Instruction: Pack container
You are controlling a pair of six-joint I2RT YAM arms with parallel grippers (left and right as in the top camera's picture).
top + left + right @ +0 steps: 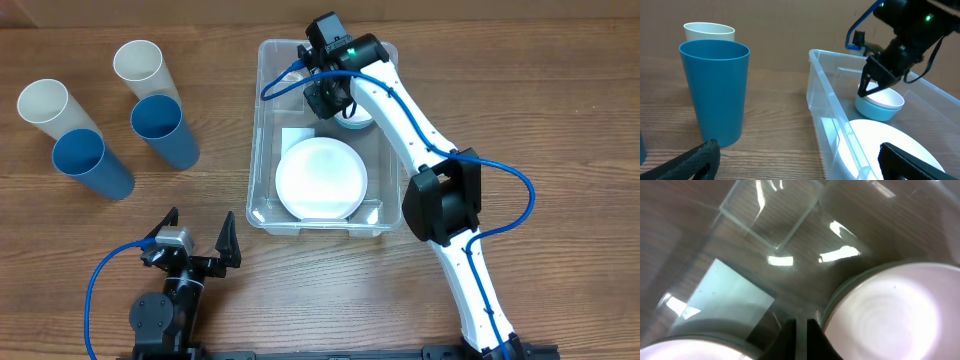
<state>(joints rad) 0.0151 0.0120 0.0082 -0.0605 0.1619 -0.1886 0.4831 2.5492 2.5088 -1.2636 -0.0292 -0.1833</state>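
container: clear bin (262,150) stands in the middle of the bench (560,80), to the right of the cups.
packed so far: a white plate (321,178) lies flat on its floor, and a small bowl (357,122) sits beyond it at the far end.
right claw: (327,100) down inside the bin, pinched narrow at the bowl's rim; whether it grips the rim, i cannot tell.
left claw: (198,232) spread wide, empty, by the near edge of the bench.
left to do: two blue cups (157,118) (80,152) and two cream cups (138,62) (43,100) stand outside, well apart from the bin.
progress: about halfway, if the cups belong in too.
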